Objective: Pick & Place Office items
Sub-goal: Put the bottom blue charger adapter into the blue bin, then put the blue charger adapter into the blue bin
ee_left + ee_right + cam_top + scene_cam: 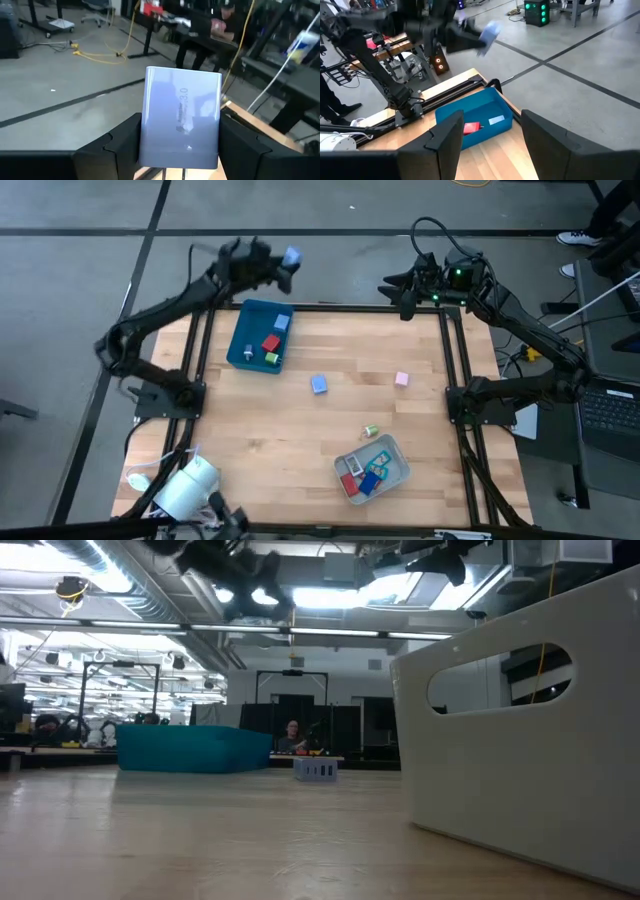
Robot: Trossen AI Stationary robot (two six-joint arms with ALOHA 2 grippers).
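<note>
My left gripper (283,266) is raised beyond the table's far edge, just past the dark teal tray (260,337), and is shut on a light blue flat block (182,117). The teal tray holds a red, a green and a light blue item. On the bare table lie another light blue block (319,384), a pink block (401,379) and a small green clip (371,431). The pale grey tray (372,468) near the near edge holds red and blue items. My right gripper (400,285) hovers open over the far edge, touching nothing. My left gripper pinches the light blue block between its two fingers (125,142), one on each of its opposite side edges (146,125). Most of the block stands out beyond the fingertips. It is lifted clear, high above the floor just past the table's far edge (292,256).
Dark frame rails run along the left, far and right table edges (452,350). A white roll-like object (187,488) lies at the near left corner. In the low view the grey tray's wall (520,710) fills the right side. A person sits in the room behind the table (222,22).
</note>
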